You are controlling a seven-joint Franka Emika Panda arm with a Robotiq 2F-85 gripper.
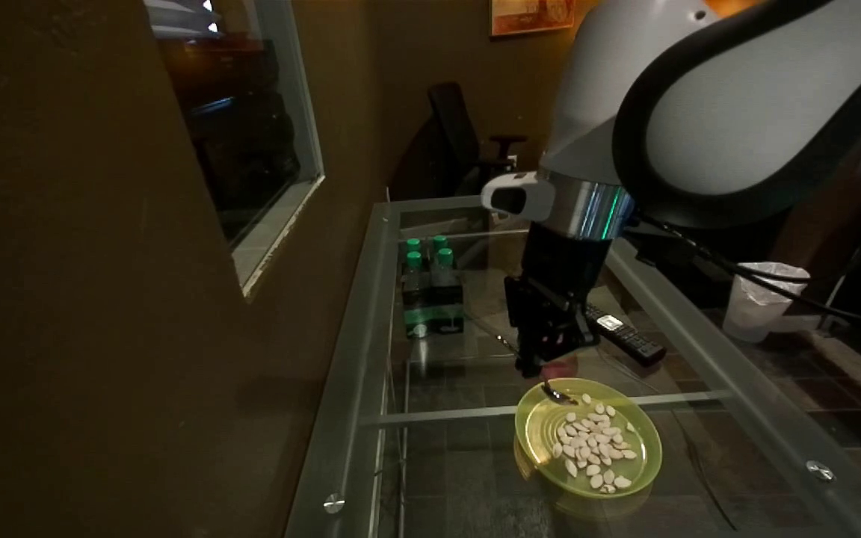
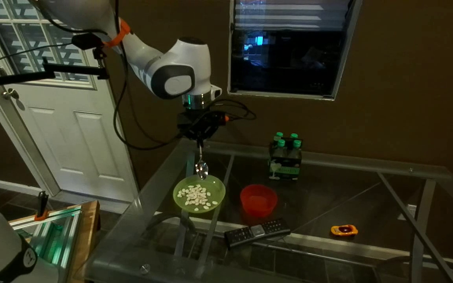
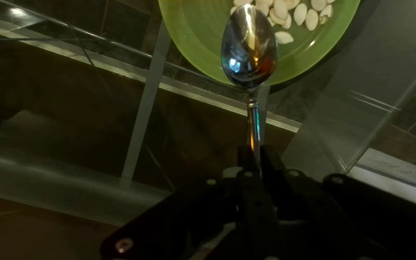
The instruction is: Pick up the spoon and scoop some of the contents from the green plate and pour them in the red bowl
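Observation:
My gripper (image 3: 254,153) is shut on the handle of the silvery spoon (image 3: 249,47), whose bowl end points down. In an exterior view the gripper (image 2: 199,142) holds the spoon (image 2: 201,169) upright over the wall-side edge of the green plate. The spoon shows no pieces on it. The yellow-green plate (image 2: 218,188) holds a heap of whitish contents (image 2: 197,194); the plate also shows in the wrist view (image 3: 200,43). The red bowl (image 2: 258,200) stands beside the plate. In an exterior view the red bowl (image 1: 561,368) is mostly hidden behind the gripper and plate.
A black remote (image 2: 257,232) lies in front of the red bowl. A carrier of green-capped bottles (image 2: 285,161) stands near the wall. A small orange toy-like object (image 2: 344,230) lies farther along the glass table (image 2: 328,196). The wall with a window borders the table.

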